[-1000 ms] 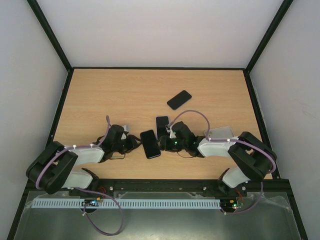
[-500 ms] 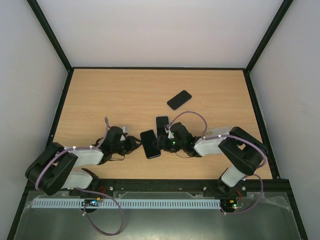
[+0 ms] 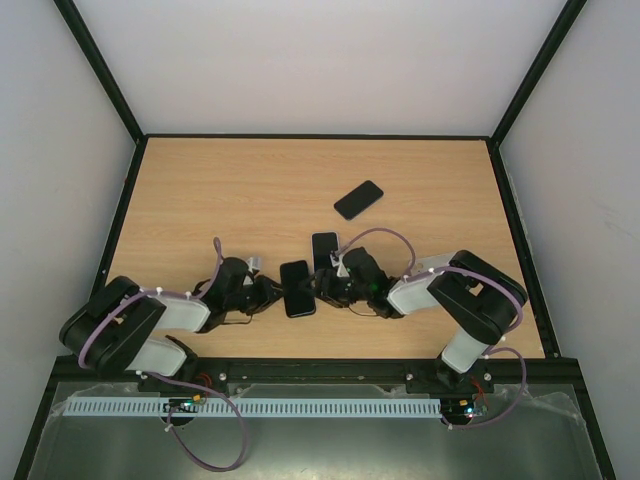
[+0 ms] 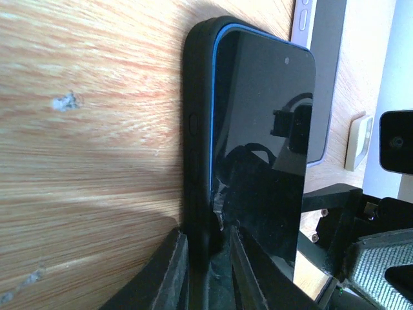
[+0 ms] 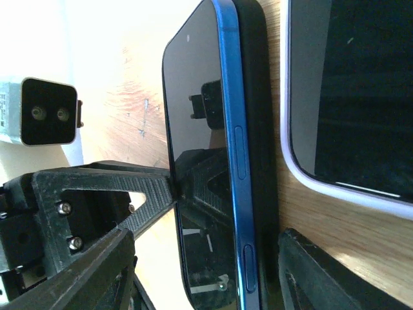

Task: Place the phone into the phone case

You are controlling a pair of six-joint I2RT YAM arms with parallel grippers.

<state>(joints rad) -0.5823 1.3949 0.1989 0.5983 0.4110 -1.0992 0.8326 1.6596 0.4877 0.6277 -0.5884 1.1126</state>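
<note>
Centrally on the bench point(image 3: 250, 190), the left gripper point(image 3: 275, 292) is pinched narrow on the edge of the case point(image 4: 197, 129); the right gripper point(image 3: 322, 287) stands wide, a finger on either side of case and phone point(image 3: 298, 288); the phone lies screen up in the black case between both grippers, its blue side showing above the case wall; a second phone point(image 3: 325, 250) lies just beside it; a third phone point(image 3: 358, 199) lies farther back, well apart.
</note>
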